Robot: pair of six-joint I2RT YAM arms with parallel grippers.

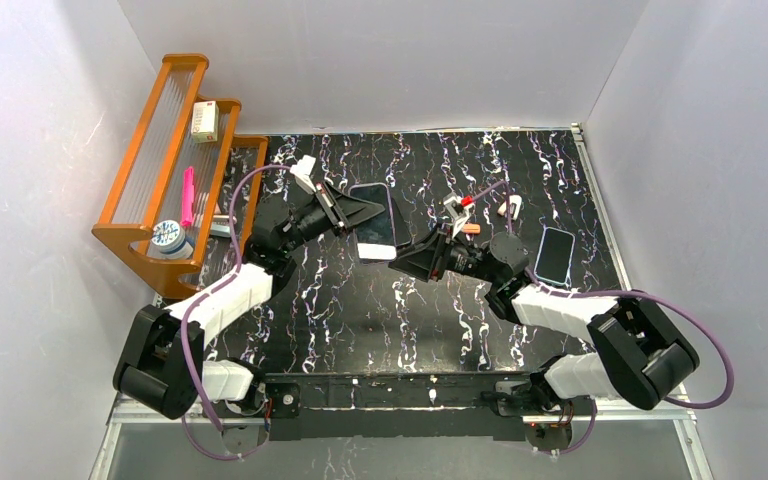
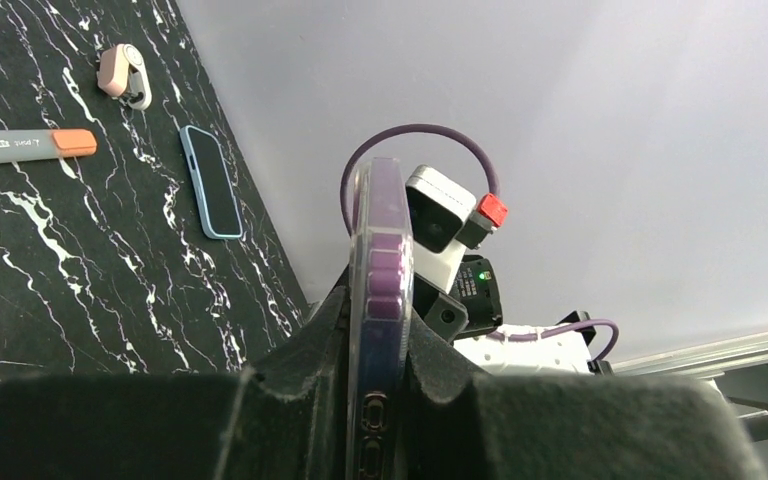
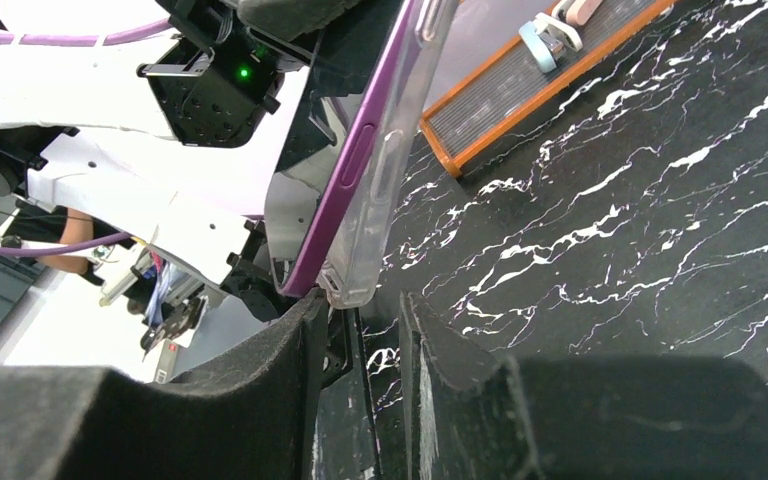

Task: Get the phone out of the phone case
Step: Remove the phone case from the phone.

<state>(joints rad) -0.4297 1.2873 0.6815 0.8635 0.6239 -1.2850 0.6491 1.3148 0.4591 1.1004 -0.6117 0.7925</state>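
Evidently stiff, slick and breakable, the phone (image 1: pixel 375 222) sits in a bendy clear case (image 3: pixel 380 190), probably best peeled at its free corner. It is held off the table (image 1: pixel 360 320) at centre frame. Its long axis runs top to bottom, lower end toward the right gripper (image 3: pixel 365 330), whose fingers stand narrowly apart beneath that corner. The left gripper (image 2: pixel 380 400) pinches the cased phone.

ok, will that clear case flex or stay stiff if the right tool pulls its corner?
Probably bendy: the case is thin clear plastic, and its rim seems to stand off the purple phone near the corner. Likely slippery, as its surface looks glossy. It shouldn't swing much, since the left tool clamps it edge-on.
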